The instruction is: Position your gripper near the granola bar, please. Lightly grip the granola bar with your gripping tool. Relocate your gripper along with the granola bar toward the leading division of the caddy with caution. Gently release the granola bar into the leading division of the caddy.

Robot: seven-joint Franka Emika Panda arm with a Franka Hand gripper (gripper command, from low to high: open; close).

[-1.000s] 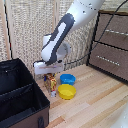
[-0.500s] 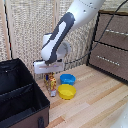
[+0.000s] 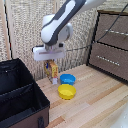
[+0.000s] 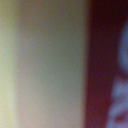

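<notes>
Caddy (image 3: 20, 95): black, soft-sided, at the exterior view's left on the tabletop (image 3: 95, 100).
End effector (image 3: 50, 63): directly over the bar; closed on it.
Granola bar (image 3: 52, 71): held in the gripper, lifted off the table; likely light, stiff cardboard, best pinched across flat faces.
Wrist view: blurred.

The exterior view is evenly and softly lit, low in resolution and slightly blurred. The bowls (image 3: 66, 85) cast faint shadows on the pale surface (image 3: 95, 102). The wrist view is entirely out of focus: only smeared yellow, grey-green and dark red bands.
</notes>
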